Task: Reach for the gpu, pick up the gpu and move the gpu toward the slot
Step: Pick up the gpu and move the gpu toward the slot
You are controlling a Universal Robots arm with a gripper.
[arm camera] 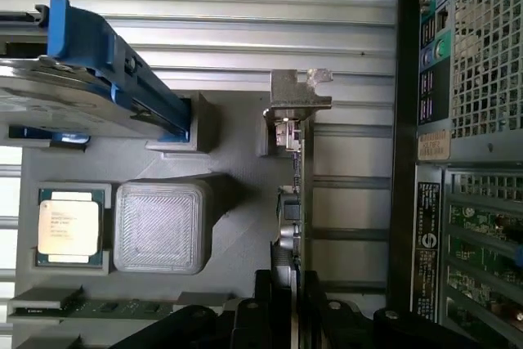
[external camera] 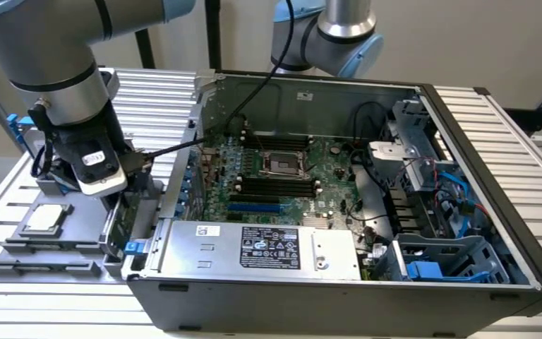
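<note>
On the worktop [arm camera: 245,6], the upright gpu [arm camera: 296,194] is straddled by the claw [arm camera: 290,290], which has closed on it, and a square, centred hold is advised.

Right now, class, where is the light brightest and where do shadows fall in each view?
Exterior view: soft sheen on the silver power supply cover. Wrist view: the slatted table is brightly lit; a shadow lies beside the grey square block, towards the edge-on gpu.
</note>
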